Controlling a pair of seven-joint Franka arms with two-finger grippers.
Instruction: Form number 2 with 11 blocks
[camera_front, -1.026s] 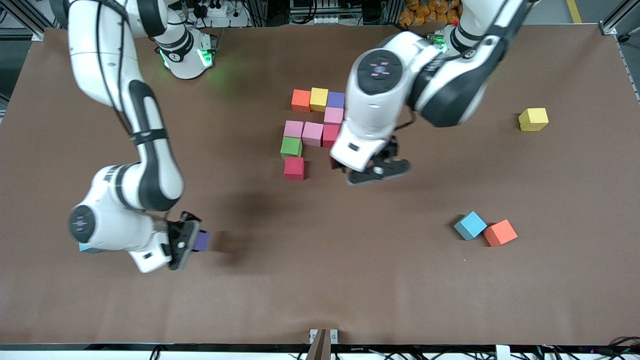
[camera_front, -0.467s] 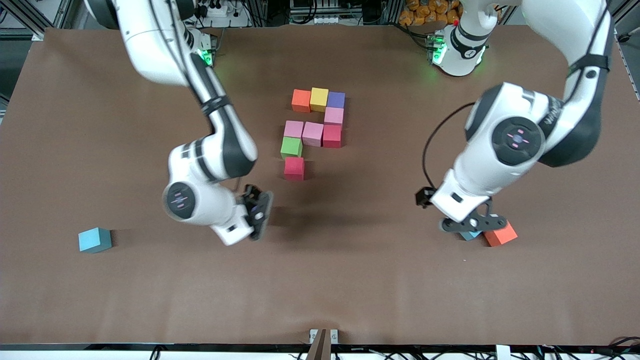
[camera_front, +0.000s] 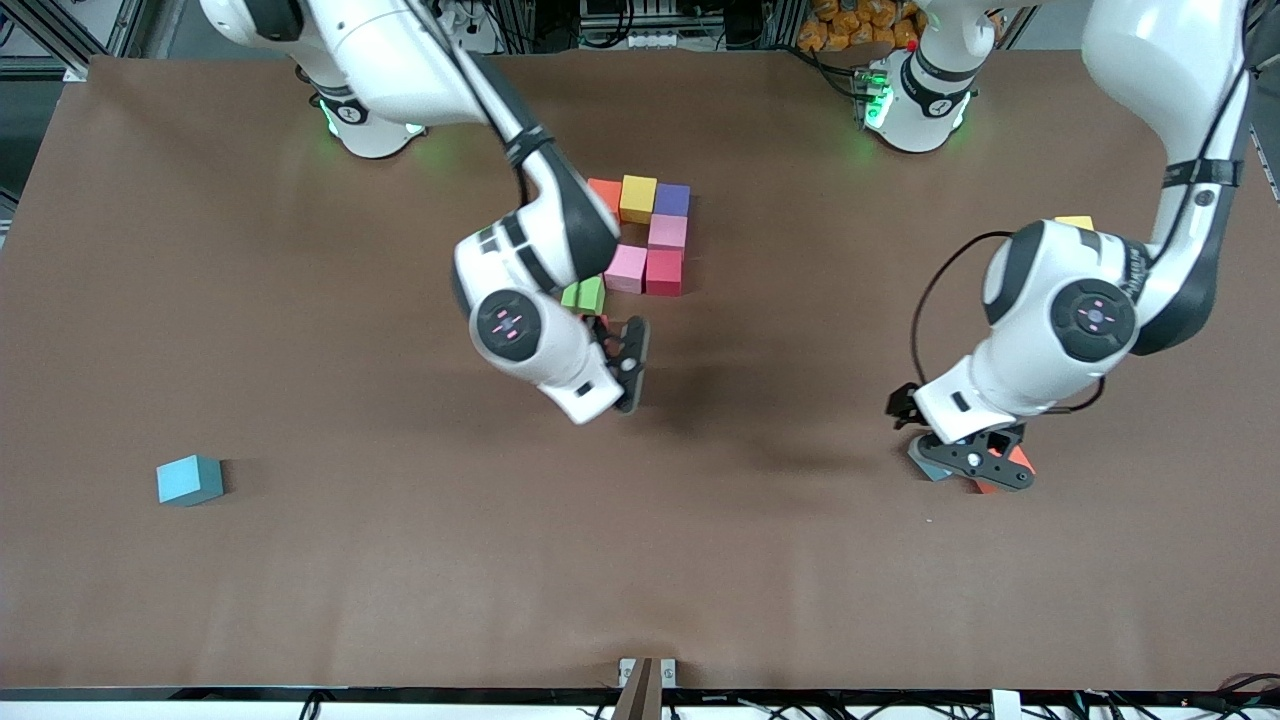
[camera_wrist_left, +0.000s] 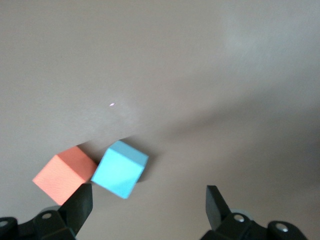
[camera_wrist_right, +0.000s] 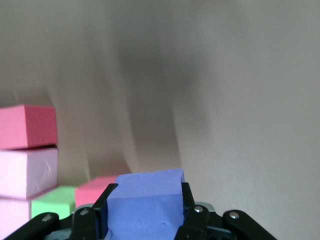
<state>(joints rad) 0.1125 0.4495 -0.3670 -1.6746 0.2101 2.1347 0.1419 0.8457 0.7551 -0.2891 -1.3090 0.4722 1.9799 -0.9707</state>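
1. Carrying a purple cube clamped between its fingers, the right gripper hangs over the bench's middle, just beside the unfinished number 2, which lies toward the edge where the robots' bases stand.
2. Its red cube and green cube form the digit's open lower end, where the purple cube probably belongs.
3. The left gripper hovers with its fingers spread wide over a light blue cube and an orange cube, which touch at one edge, toward the left arm's end of the bench.
4. Another light blue cube sits alone toward the right arm's end.
5. These foam cubes look light, soft and matte, so they should not slip; flat facing sides suit a gentle squeeze.
6. The blue one's free faces seem best, since the orange neighbour crowds one side.
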